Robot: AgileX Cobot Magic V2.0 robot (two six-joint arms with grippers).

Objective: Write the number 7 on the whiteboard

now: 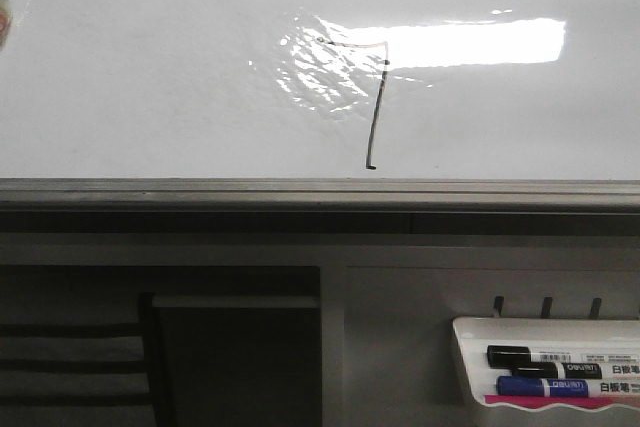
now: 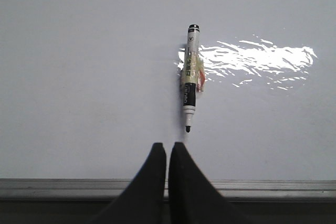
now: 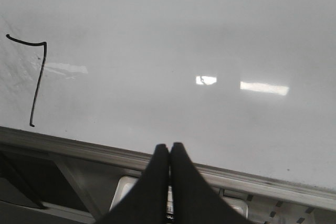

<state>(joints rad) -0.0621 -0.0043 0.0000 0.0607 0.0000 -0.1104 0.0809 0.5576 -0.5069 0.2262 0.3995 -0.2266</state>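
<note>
The whiteboard (image 1: 150, 77) fills the upper front view, with a bright glare. The number 7 (image 1: 377, 107) is drawn on it in thin black strokes: a faint top line and a long downstroke with a small hook. It also shows in the right wrist view (image 3: 38, 77). A black-and-white marker (image 2: 190, 77) wrapped in tape lies uncapped on the board (image 2: 79, 77), its tip pointing at my left gripper (image 2: 168, 146). That gripper is shut and empty, just short of the tip. My right gripper (image 3: 169, 146) is shut and empty over the board's near edge. Neither gripper shows in the front view.
A grey metal rail (image 1: 320, 190) runs along the board's near edge. Below it at the right hangs a white marker tray (image 1: 470, 347) holding two black markers (image 1: 545, 357) and a blue marker (image 1: 540, 387). The tray (image 3: 126, 187) lies under my right gripper.
</note>
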